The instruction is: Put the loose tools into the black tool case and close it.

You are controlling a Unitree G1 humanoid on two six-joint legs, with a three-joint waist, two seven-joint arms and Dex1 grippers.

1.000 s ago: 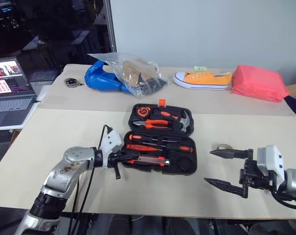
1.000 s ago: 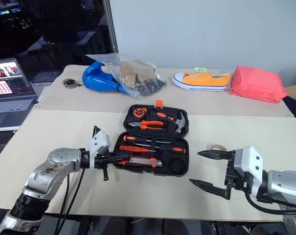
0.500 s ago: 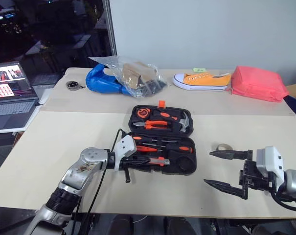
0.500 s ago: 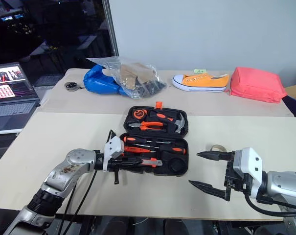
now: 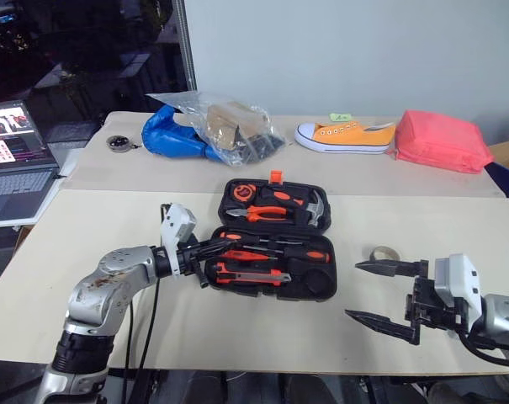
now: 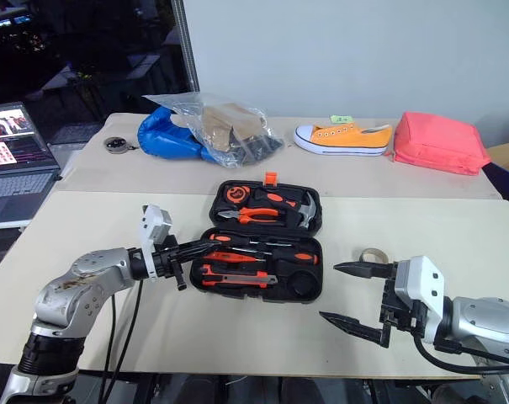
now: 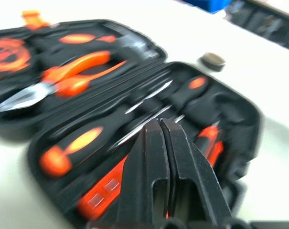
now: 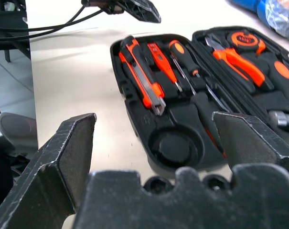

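Light, hollow tape roll (image 5: 384, 253) lies loose beside the rigid tool case (image 5: 275, 238); right pincer (image 5: 379, 292) gapes, left pincer (image 5: 223, 247) pinched empty.

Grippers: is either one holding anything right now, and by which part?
Nothing is held. The left gripper is shut empty over the black tool case; the right gripper is open.

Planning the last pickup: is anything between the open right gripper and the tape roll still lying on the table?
Nothing visible. The tape roll lies on bare table, just beyond the open right gripper. The black tool case sits open to its left, its round slot empty.
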